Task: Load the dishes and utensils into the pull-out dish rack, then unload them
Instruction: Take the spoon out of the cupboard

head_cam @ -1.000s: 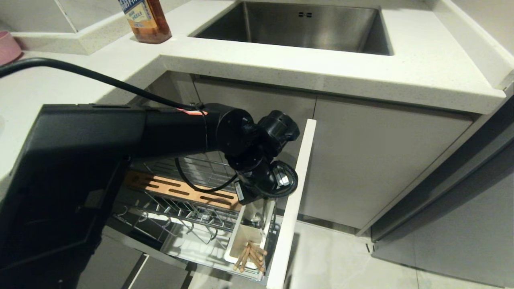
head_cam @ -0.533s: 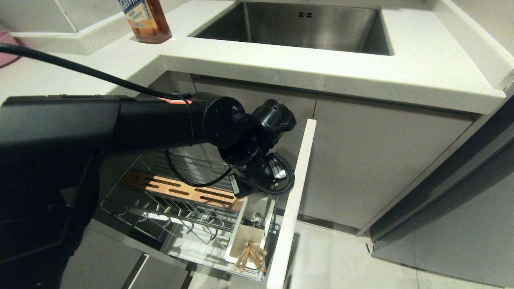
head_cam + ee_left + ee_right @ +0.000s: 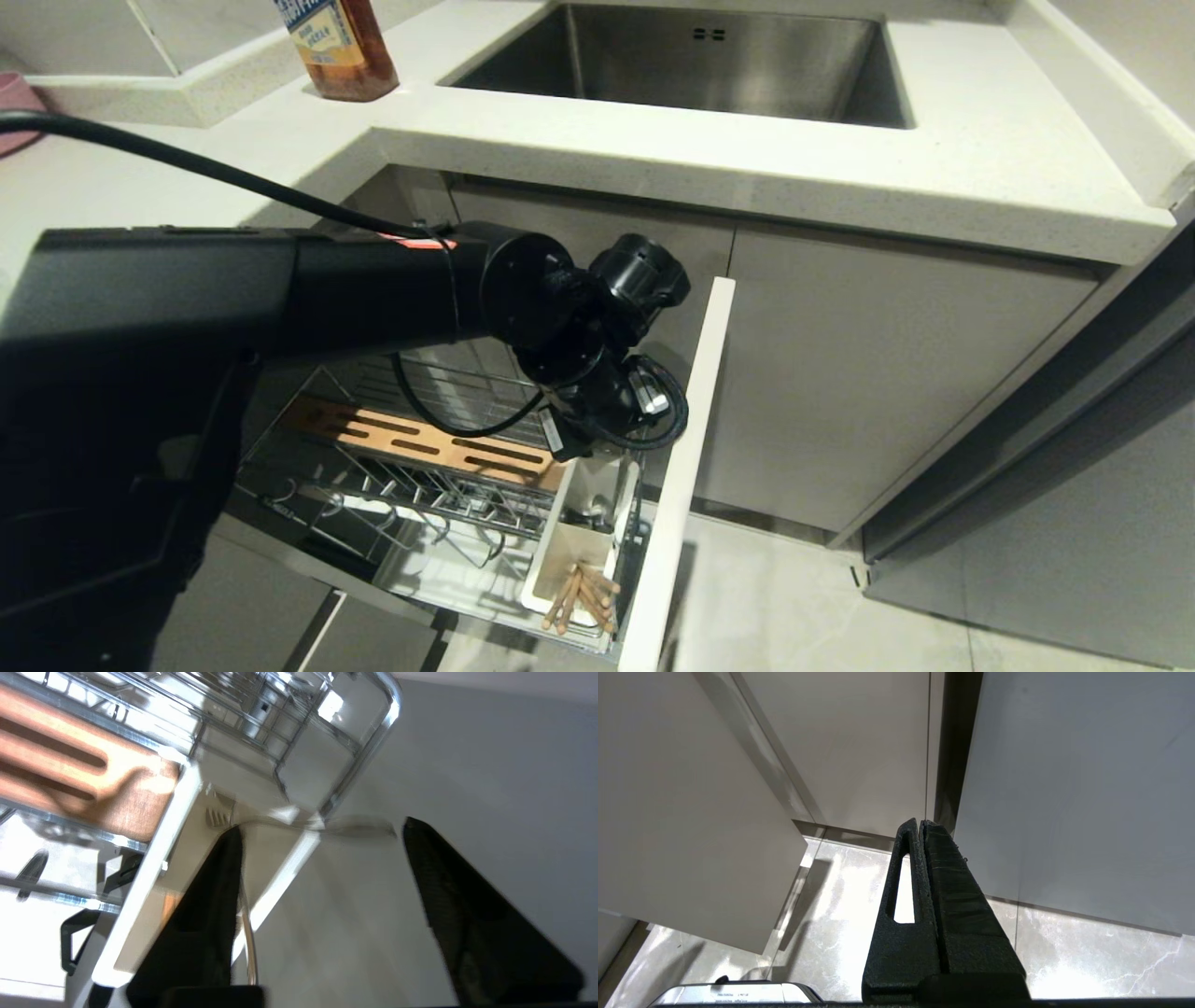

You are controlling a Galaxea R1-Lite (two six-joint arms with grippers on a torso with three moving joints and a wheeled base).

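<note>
A bottle [image 3: 338, 47] of amber liquid is seen at the back of the counter [image 3: 653, 149], left of the steel sink [image 3: 691, 61]; its blue and yellow label carries print, but none of it can be read. A pink object [image 3: 14, 117] is cut off at the counter's far left edge.

Below the counter the pull-out dish rack [image 3: 420, 485] is drawn open, its tall pale front panel [image 3: 686, 448] standing edge-on to the head camera. Inside the wire basket a slotted wooden strip [image 3: 420, 446] is laid across the rack, with upright chrome prongs in front of it. At the panel end the white utensil holder [image 3: 579, 551] is set, and the wooden chopsticks [image 3: 581, 597] are seen lying in its nearer compartment. Metal cutlery can be seen in the farther compartment, though that part is shadowed by the arm. No plate or bowl can be made out in the rack.

Much of the rack is blocked in the head view by the black left arm [image 3: 280, 299] and its cable [image 3: 187, 163]. The left gripper [image 3: 317, 830] is held just above the holder, fingers [image 3: 219, 882] spread wide with a piece of metal cutlery between them — one finger over the holder, the other beside the pale panel.

The right gripper [image 3: 921, 823] is parked low over the tiled floor [image 3: 1087, 952], facing cabinet doors, its fingers pressed together and empty.
</note>
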